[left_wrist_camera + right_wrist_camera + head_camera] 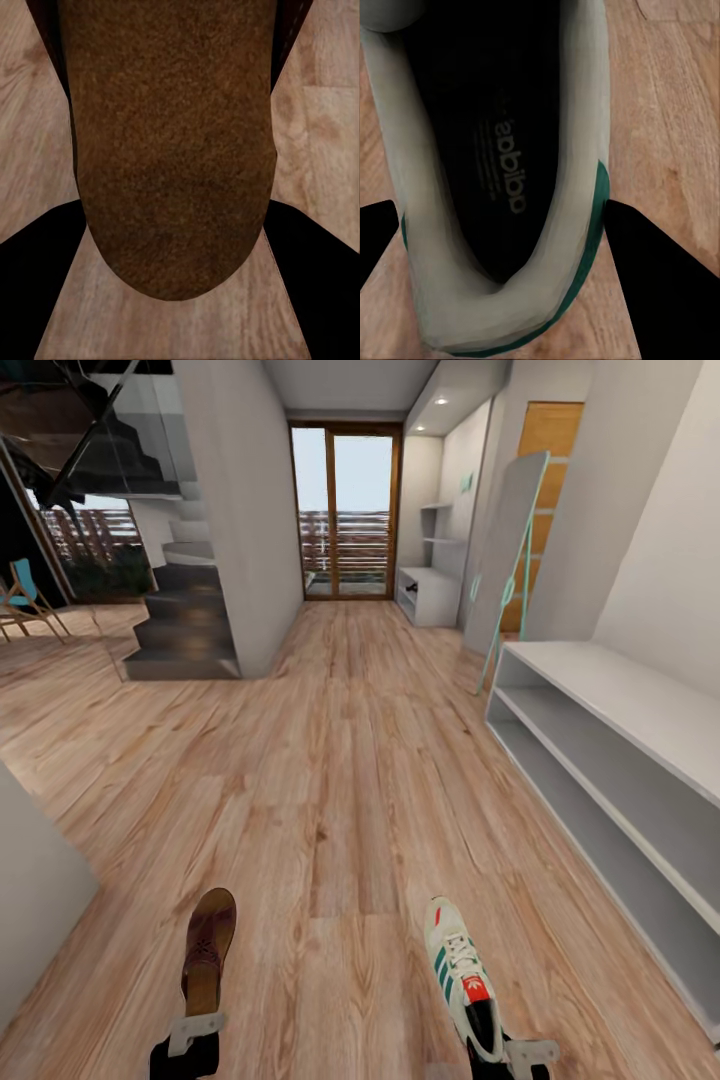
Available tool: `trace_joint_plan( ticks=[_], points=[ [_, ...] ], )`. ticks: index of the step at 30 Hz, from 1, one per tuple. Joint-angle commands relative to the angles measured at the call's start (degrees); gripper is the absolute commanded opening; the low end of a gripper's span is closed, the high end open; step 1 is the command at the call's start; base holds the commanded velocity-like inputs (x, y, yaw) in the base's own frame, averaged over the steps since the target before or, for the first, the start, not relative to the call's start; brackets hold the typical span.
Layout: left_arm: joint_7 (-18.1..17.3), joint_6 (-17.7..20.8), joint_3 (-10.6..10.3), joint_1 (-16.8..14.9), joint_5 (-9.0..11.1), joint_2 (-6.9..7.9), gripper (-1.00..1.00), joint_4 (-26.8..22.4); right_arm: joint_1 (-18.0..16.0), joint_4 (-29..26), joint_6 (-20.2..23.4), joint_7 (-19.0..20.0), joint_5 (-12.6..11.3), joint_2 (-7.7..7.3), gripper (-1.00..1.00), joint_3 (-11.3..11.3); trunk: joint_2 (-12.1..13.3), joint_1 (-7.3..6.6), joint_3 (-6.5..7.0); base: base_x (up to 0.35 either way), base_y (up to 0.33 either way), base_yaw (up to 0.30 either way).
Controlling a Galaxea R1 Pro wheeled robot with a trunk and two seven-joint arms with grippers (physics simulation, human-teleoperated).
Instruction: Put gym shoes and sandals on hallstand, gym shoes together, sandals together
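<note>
Carry step, I think: left hand (196, 1028) pinches a brown sandal (208, 945) by its heel, right hand (520, 1050) pinches a gym shoe (462, 975). Both are up off the corridor floor (340, 780). Next: turn to the hallstand (620, 760) on the right & set them down.

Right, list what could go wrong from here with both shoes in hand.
1. The sandal is gripped only at its heel by the left gripper and sticks far forward, so it may droop or slip while carried.
2. The sneaker is likewise held at its heel by the right gripper; its toe could catch the rack edge when turning right.
</note>
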Motion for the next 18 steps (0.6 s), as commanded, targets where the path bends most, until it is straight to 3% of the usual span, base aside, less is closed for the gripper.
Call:
trace_joint_plan(
  ticks=[1, 10, 18],
  points=[
    [-0.43, -0.19, 0.48, -0.05, -0.31, -0.04, -1.0, 0.0, 0.19, 0.03, -0.97, 0.01, 0.37, 0.76, -1.0, -0.73, -0.02, 0.02, -0.05, 0.339, 0.0, 0.0],
    [-0.43, -0.19, 0.51, -0.05, -0.31, -0.02, -1.0, 0.02, 1.5, 0.11, -8.04, -0.03, 0.27, 1.13, -1.0, -0.73, -0.02, 0.02, -0.05, 0.339, 0.0, 0.0],
    [-0.43, -0.19, 0.51, -0.03, -0.31, -0.02, -1.0, 0.01, 1.87, 0.12, -8.85, 0.01, 0.35, 1.22, -1.0, -0.73, -0.02, 0.02, -0.05, 0.339, 0.0, 0.0]
  ],
)
